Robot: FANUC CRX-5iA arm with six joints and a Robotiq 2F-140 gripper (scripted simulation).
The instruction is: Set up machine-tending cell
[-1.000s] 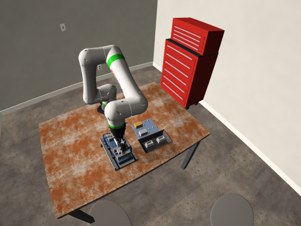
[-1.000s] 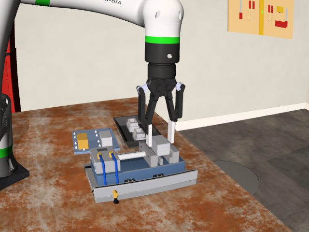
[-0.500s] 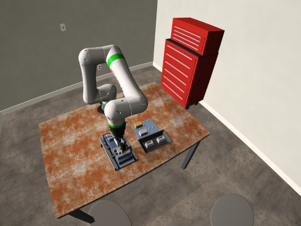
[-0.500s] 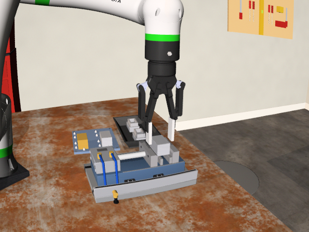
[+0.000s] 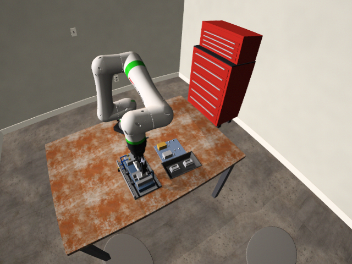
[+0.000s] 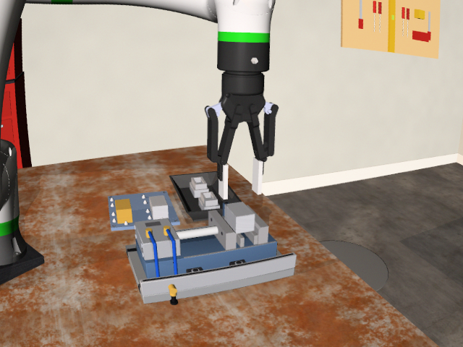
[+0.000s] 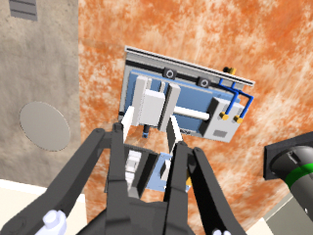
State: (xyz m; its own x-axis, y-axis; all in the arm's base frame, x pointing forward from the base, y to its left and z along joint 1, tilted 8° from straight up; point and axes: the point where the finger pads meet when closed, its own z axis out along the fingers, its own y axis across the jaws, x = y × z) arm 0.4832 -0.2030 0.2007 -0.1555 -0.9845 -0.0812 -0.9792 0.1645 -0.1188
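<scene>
The arm pointed straight down; its gripper [image 6: 241,178] hung part-open and empty above the aluminium blank [image 6: 239,217] seated in the vise [image 6: 209,249], at the table's 6 o'clock.

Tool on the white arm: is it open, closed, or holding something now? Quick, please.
The tool: partly open, holding nothing; its white fingers hang apart above the light grey block in the blue vise.
</scene>
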